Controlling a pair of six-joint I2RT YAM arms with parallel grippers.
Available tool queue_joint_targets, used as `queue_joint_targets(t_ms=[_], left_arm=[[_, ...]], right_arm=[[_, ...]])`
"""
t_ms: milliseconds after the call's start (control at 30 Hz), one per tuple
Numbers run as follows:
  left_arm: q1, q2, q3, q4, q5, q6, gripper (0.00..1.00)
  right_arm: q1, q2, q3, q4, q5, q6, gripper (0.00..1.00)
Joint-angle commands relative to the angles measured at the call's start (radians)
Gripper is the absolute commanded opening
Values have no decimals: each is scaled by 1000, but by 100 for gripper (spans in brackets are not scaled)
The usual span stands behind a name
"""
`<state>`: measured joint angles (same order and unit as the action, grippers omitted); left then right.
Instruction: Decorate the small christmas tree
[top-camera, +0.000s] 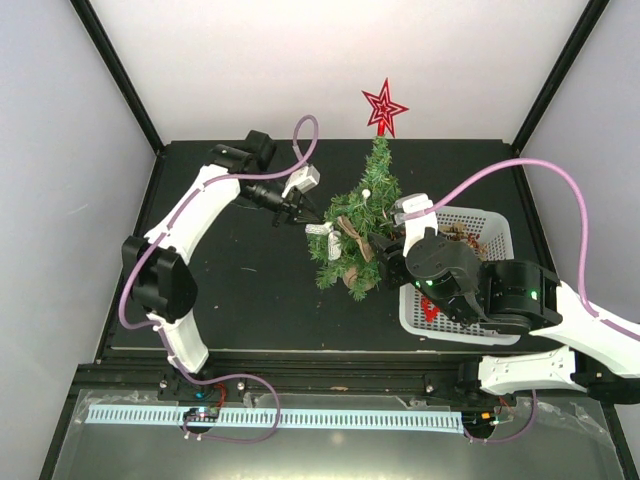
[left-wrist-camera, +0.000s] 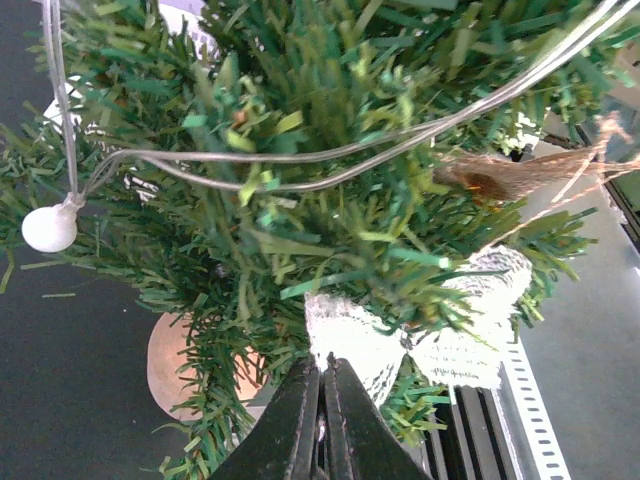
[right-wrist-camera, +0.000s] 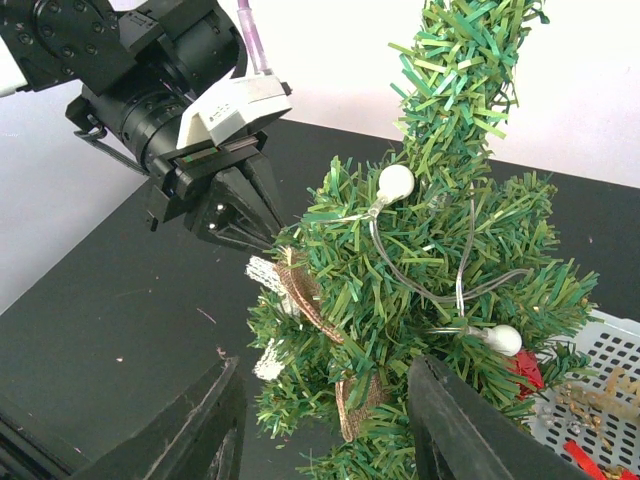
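My little green christmas tree (top-camera: 358, 232) has its red star (top-camera: 384, 107), white bulb string (right-wrist-camera: 396, 184) and brown ribbon (right-wrist-camera: 300, 290); left jaws (left-wrist-camera: 322, 415) are pinched shut at a white lace bow (left-wrist-camera: 400, 335); right jaws (right-wrist-camera: 325, 425) stand half open around the tree; more trimmings wait in my white basket (top-camera: 498, 237) at the worktop's right edge.

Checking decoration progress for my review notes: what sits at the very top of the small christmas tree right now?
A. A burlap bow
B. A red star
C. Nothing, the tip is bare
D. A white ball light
B. In the top view a red star stands on the tip of the small christmas tree, while the white ball lights and the burlap ribbon sit lower among the branches.
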<state>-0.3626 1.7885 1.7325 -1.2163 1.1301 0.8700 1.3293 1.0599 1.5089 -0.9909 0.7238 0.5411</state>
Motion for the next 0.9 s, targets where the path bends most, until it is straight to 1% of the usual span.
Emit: queue_joint_targets(t_ms=[0, 367, 700, 867], left_arm=[[-6, 17, 37, 20, -4, -12, 2], [-43, 19, 12, 57, -29, -51, 2], [-66, 19, -4, 85, -84, -71, 3], [-67, -4, -21, 164, -139, -120, 3]], right_arm=[[4, -13, -13, 22, 20, 18, 45], [5, -12, -22, 29, 22, 20, 45], [4, -26, -30, 32, 15, 29, 45], [5, -28, -37, 37, 10, 32, 45]])
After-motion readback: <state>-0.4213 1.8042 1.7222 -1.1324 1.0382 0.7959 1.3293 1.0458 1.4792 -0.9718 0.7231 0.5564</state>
